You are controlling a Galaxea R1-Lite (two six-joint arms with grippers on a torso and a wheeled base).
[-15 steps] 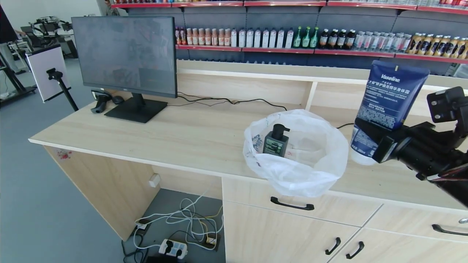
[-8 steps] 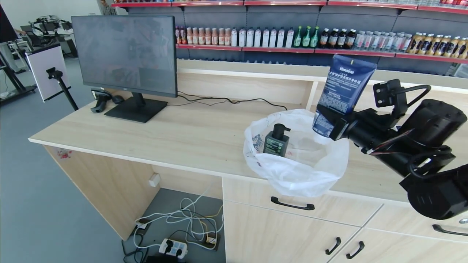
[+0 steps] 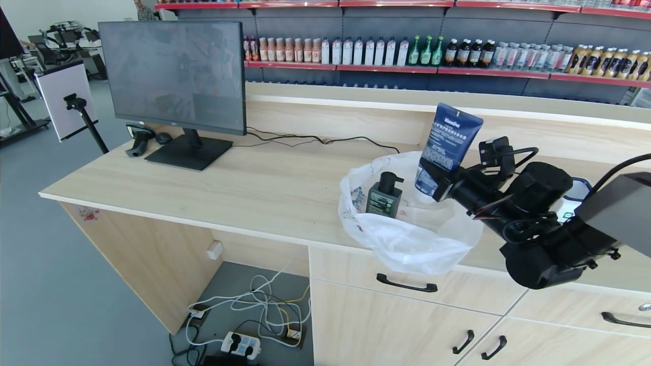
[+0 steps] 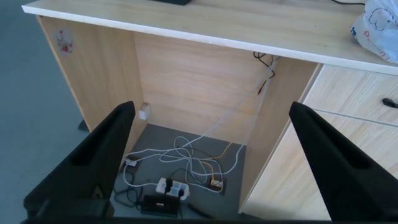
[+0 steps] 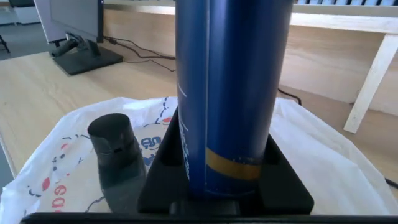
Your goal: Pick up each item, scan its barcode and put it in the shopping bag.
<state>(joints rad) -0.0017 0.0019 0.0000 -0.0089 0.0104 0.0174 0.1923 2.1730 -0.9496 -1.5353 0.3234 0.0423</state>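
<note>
My right gripper (image 3: 441, 184) is shut on a blue lotion tube (image 3: 446, 147), holding it upright over the far right side of the white shopping bag (image 3: 407, 239) on the counter. The blue lotion tube (image 5: 230, 87) rises straight between the gripper's black fingers (image 5: 168, 155), with the bag (image 5: 323, 149) spread below. A dark pump bottle (image 3: 384, 197) stands inside the bag, left of the tube; its black pump top (image 5: 112, 134) sits close beside the gripper. My left gripper (image 4: 211, 162) hangs open below the counter edge, facing the floor cables.
A monitor (image 3: 173, 76) and a handheld scanner (image 3: 138, 142) stand at the counter's far left. A raised back ledge (image 3: 356, 101) runs behind the bag. Drawers with black handles (image 3: 407, 284) lie below. A power strip and cables (image 4: 180, 183) lie on the floor.
The right arm has carried the blue tube left and down, from beside the bag's right edge to above the bag's opening. The pump bottle and bag stayed put.
</note>
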